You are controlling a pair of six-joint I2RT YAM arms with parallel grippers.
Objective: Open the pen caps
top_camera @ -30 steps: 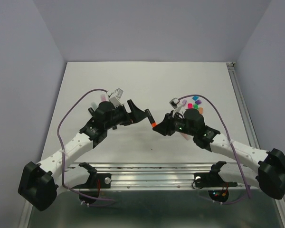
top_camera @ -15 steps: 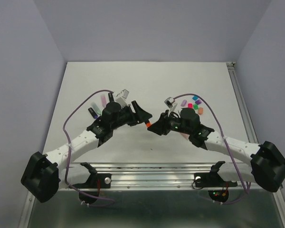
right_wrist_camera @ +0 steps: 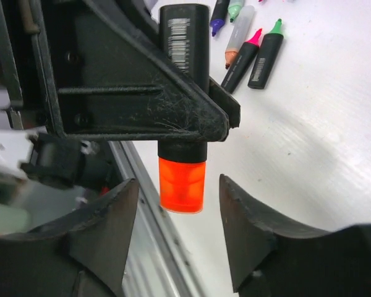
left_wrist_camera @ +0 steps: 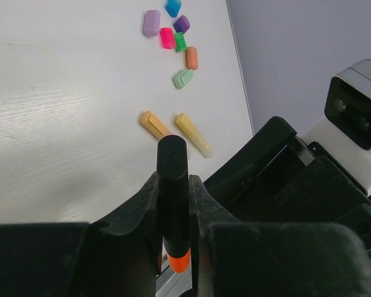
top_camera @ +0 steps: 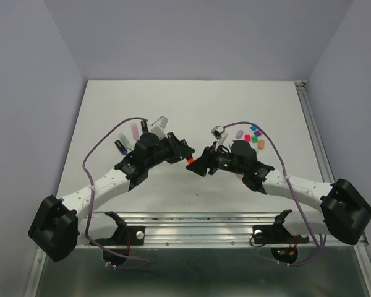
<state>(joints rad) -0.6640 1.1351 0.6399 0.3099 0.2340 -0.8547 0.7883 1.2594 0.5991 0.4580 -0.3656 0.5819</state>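
A black pen (left_wrist_camera: 172,185) with an orange pen cap (right_wrist_camera: 182,184) on its end is held in the air between the arms. My left gripper (left_wrist_camera: 173,185) is shut on the pen's black barrel (right_wrist_camera: 184,43). My right gripper (right_wrist_camera: 178,182) is open, its fingers standing either side of the orange cap (top_camera: 190,160) with a gap on both sides. Several loose pen caps (left_wrist_camera: 173,31) in pink, green, purple, blue and orange lie on the white table (top_camera: 191,105) beyond the right arm.
Several uncapped pens (right_wrist_camera: 247,49) lie on the table behind the left arm (top_camera: 130,136). Two longer pastel pieces, orange (left_wrist_camera: 154,124) and yellow (left_wrist_camera: 195,134), lie near the loose caps. A metal rail (top_camera: 198,218) runs along the near table edge.
My left gripper has closed on the pen's barrel. My right gripper, which held the orange end, has opened around the cap. Both arms shifted slightly toward each other.
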